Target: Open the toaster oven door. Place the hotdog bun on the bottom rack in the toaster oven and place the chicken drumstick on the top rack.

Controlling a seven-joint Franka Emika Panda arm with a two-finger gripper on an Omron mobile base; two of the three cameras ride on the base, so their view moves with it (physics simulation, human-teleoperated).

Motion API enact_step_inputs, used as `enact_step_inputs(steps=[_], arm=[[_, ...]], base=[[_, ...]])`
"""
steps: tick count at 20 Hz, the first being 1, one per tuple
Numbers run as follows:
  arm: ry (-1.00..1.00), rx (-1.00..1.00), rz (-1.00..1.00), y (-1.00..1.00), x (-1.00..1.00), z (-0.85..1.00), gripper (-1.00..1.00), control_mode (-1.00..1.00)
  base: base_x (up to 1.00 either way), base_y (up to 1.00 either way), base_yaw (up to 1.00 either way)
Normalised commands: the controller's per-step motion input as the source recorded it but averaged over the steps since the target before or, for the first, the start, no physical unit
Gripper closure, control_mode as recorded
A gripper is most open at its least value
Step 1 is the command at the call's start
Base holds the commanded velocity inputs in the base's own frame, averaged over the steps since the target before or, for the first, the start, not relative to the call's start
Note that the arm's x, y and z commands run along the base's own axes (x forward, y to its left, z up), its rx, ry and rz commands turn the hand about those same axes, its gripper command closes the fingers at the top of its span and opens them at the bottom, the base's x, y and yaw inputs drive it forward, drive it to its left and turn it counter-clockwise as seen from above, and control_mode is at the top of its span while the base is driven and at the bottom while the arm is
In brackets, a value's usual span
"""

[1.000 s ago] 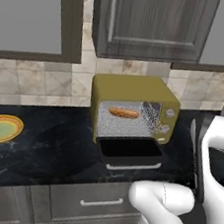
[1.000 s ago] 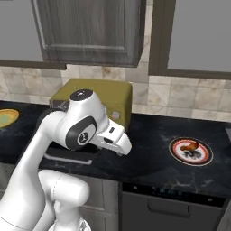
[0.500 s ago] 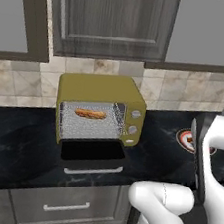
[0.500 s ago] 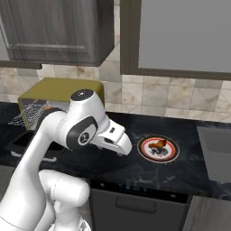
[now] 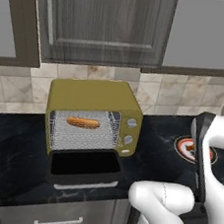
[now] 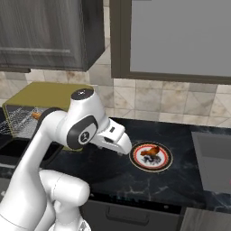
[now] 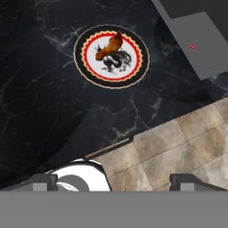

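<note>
The claw (image 7: 113, 179) stood wide and empty at the bottom of the hand view, above the dark counter (image 7: 40, 102). In the upper middle lay the chicken drumstick (image 7: 110, 46) on a red-ringed plate (image 7: 136, 67). In the left base view, centre left, the toaster oven (image 5: 93, 99) had its toaster oven door (image 5: 84, 168) down, the hotdog bun (image 5: 83, 123) seemingly on the bottom rack.

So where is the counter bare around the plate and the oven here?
Bare black counter runs between the toaster oven and the plate holding the chicken drumstick, and in front of the plate. It is tight before the oven, where the toaster oven door lies open.
</note>
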Motion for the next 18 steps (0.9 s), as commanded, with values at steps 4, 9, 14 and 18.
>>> enact_step_inputs(steps=[4, 9, 14, 18], arm=[[0.00, 0.00, 0.00, 0.00, 0.00, 0.00, -1.00, 1.00], [0.00, 0.00, 0.00, 0.00, 0.00, 0.00, -1.00, 1.00], [0.00, 0.00, 0.00, 0.00, 0.00, 0.00, -1.00, -1.00], [0.00, 0.00, 0.00, 0.00, 0.00, 0.00, -1.00, -1.00]], base=[[0.00, 0.00, 0.00], [0.00, 0.00, 0.00], [0.00, 0.00, 0.00], [0.00, 0.00, 0.00]])
